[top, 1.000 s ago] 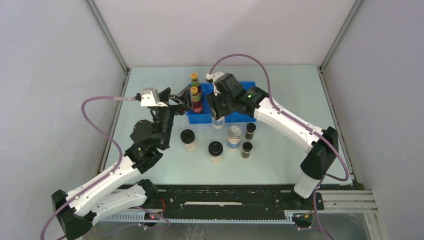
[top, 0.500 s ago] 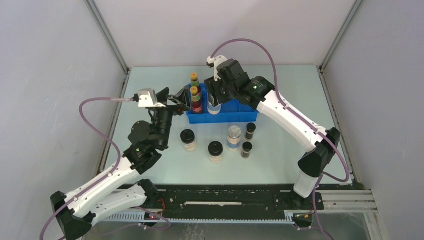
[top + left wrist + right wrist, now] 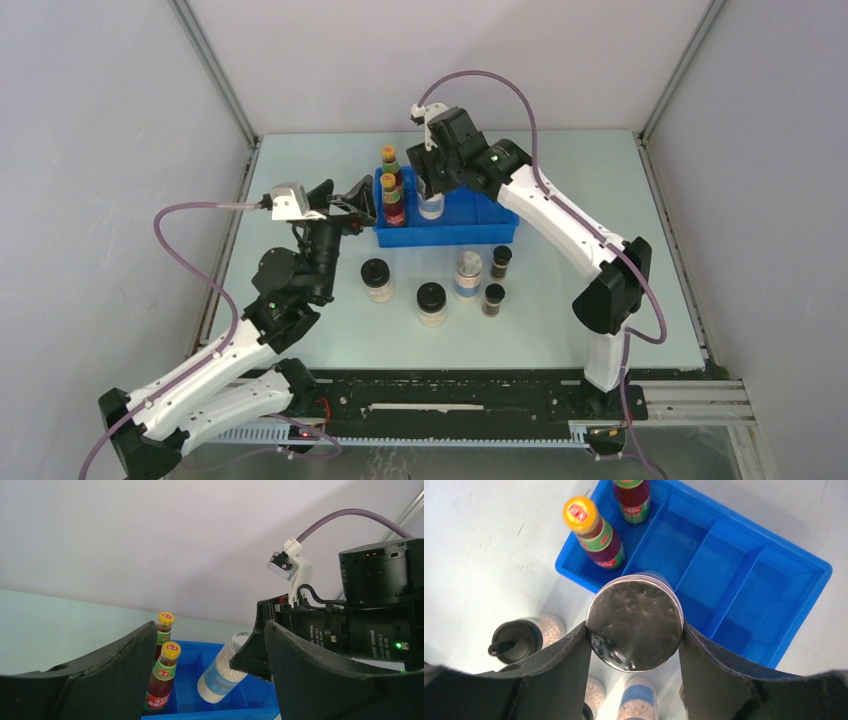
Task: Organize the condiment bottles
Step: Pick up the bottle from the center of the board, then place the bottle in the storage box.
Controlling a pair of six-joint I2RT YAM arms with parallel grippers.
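You are pinching silver-lidded jar (image 3: 220, 672) at lid end in right gripper (image 3: 432, 186). Jar is leaning, base pointing down into blue tray (image 3: 804, 580) compartment just beside red-labelled bottles (image 3: 594, 532). Your left gripper (image 3: 358, 203) is hanging spread and empty near tray's left wall.

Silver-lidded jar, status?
Right hand shut on silver-lidded jar, tilted over blue tray. Left hand open, empty, beside tray. Two red-labelled bottles in next compartment, clear of it.

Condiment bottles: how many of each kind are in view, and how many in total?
Tall red-labelled bottles: 2
Silver-lidded jars: 2
Black-lidded jars: 2
Tiny dark vials: 2
Total: 8
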